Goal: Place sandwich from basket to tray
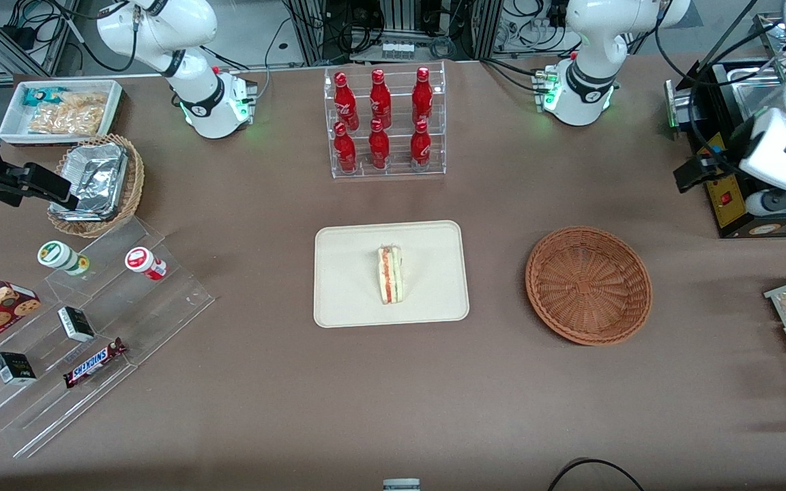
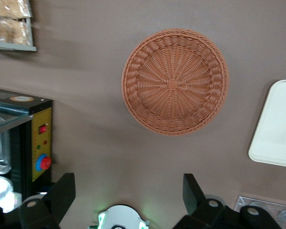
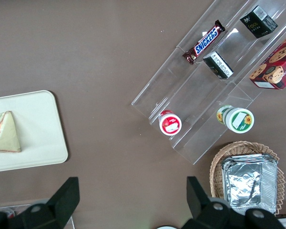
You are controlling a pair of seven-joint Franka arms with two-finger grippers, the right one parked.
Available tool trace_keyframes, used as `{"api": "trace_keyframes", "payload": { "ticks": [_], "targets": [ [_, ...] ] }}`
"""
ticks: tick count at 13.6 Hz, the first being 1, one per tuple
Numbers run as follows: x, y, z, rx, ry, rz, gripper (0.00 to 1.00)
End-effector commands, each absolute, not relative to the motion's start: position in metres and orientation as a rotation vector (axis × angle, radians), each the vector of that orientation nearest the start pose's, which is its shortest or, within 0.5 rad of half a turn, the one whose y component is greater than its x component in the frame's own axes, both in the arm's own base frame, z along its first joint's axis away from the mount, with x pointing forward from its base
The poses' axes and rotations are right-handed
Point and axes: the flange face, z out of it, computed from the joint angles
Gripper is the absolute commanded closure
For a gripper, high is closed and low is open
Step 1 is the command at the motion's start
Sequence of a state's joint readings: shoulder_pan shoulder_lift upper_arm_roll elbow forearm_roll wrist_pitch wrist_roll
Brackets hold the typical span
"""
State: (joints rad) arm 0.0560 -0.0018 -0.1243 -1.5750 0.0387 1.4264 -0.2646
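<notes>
Now the sandwich (image 1: 390, 275) lies on the tray (image 1: 345, 300). Wicker basket (image 1: 588, 284) sits at tray's 3 o'clock, apart. Gripper (image 2: 128, 191) hovers high above the surface (image 1: 393, 402), fingers (image 2: 62, 190) apart, holding nothing.

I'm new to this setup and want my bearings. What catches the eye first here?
The sandwich lies on the tray at mid-table, with the empty basket beside it toward the working arm's end. Red bottles fill a clear rack farther from the camera. The gripper hangs high beside the oven's front, jaws open.
</notes>
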Motion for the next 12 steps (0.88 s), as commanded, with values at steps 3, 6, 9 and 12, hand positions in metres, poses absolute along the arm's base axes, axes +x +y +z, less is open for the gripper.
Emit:
{"api": "trace_keyframes", "payload": {
  "ticks": [3,6,9,12],
  "targets": [
    [0.541,-0.011,0.627,-3.137,-0.145,0.191,0.0],
    [0.542,-0.012,0.628,-3.134,-0.131,0.188,0.0],
    [0.53,-0.021,0.642,-3.124,-0.043,0.148,0.0],
    [0.514,-0.02,0.641,-3.076,-0.026,0.104,0.0]
  ]
}}
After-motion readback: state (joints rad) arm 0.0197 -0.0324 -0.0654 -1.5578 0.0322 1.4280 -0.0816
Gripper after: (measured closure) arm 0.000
